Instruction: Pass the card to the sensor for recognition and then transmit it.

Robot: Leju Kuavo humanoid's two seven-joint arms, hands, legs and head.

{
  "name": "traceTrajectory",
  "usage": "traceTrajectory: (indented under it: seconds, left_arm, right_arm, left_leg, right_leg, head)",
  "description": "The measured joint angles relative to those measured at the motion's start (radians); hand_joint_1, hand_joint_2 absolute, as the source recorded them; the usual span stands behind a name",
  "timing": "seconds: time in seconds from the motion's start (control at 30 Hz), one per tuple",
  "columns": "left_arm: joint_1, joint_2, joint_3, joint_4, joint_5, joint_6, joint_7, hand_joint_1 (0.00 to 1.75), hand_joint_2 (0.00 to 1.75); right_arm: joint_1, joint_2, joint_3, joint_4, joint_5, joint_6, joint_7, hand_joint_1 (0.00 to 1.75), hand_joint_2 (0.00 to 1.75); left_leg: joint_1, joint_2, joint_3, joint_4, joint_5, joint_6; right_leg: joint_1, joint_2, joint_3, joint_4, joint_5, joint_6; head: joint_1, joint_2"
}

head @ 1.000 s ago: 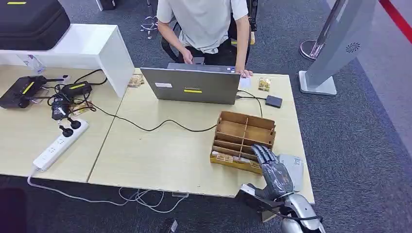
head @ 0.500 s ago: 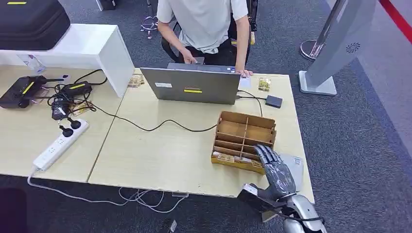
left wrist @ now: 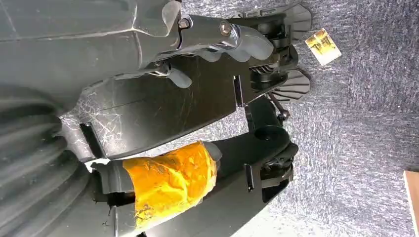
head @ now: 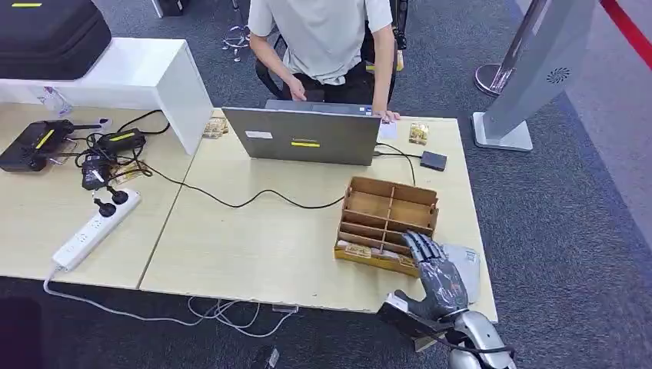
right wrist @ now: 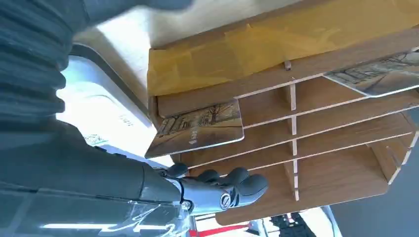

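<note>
1. Your right hand (head: 440,278) hovers at the near right corner of the wooden organizer (head: 387,223) on the worktop (head: 254,246); its fingers (right wrist: 232,185) are spread and hold nothing.
2. The card (right wrist: 200,127) leans in the nearest slot, beside the grey sensor (head: 465,265).
3. It looks thin, stiff, light and slick, so pinch the exposed edge, thumb on one face.
4. Your left hand (left wrist: 217,44) hangs by the floor, fingers curled, empty.

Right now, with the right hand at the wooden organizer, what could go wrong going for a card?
The right hand is open at the organizer, holding nothing. The nearest card lies tilted in a narrow slot, so the fingers might catch a divider or shove the organizer. The grey sensor sits right beside it and could get knocked.
</note>
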Motion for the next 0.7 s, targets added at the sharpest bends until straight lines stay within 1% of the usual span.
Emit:
traceTrajectory:
  seconds: [0.1, 0.2, 0.5, 0.63, 0.7]
  left_arm:
    - [0.000, 0.000, 0.000, 0.000, 0.001, 0.000, -0.001, 0.00, 1.75]
    - [0.000, 0.000, 0.000, 0.000, 0.003, 0.002, -0.006, 0.00, 1.75]
    - [0.000, 0.000, 0.000, 0.000, 0.007, 0.002, -0.008, 0.00, 1.75]
    - [0.000, 0.000, 0.000, 0.000, 0.011, -0.019, -0.028, 0.00, 1.75]
    - [0.000, 0.000, 0.000, 0.000, 0.011, 0.000, -0.045, 0.00, 1.75]
  right_arm:
    - [0.000, 0.000, -0.005, 0.000, -0.009, -0.009, -0.020, 1.75, 1.75]
    - [-0.002, 0.000, -0.011, -0.001, -0.011, -0.011, -0.027, 1.75, 1.75]
    - [-0.003, 0.001, -0.012, -0.005, -0.014, -0.008, -0.026, 1.75, 1.75]
    - [-0.002, 0.002, -0.012, -0.005, -0.014, -0.002, -0.026, 1.75, 1.75]
    - [-0.002, 0.002, -0.012, -0.006, -0.015, -0.002, -0.024, 1.75, 1.75]
  left_leg:
    - [0.000, 0.000, 0.000, 0.000, 0.000, 0.000]
    - [0.000, 0.000, 0.000, 0.000, 0.000, 0.000]
    - [0.000, 0.000, 0.001, 0.000, 0.000, 0.000]
    - [0.000, 0.000, 0.001, 0.000, 0.000, 0.000]
    - [0.000, 0.000, 0.001, 0.000, 0.000, 0.000]
  right_leg:
    - [0.000, 0.000, 0.000, 0.000, 0.000, 0.000]
    - [0.000, 0.000, 0.000, 0.000, 0.000, 0.000]
    - [0.000, 0.000, 0.001, 0.000, 0.000, 0.000]
    - [0.000, 0.000, 0.001, 0.000, 0.000, 0.000]
    - [0.000, 0.000, 0.001, 0.000, 0.000, 0.000]
  head:
    - [0.000, 0.000]
    - [0.000, 0.000]
    - [0.000, 0.000]
    - [0.000, 0.000]
    - [0.000, 0.000]
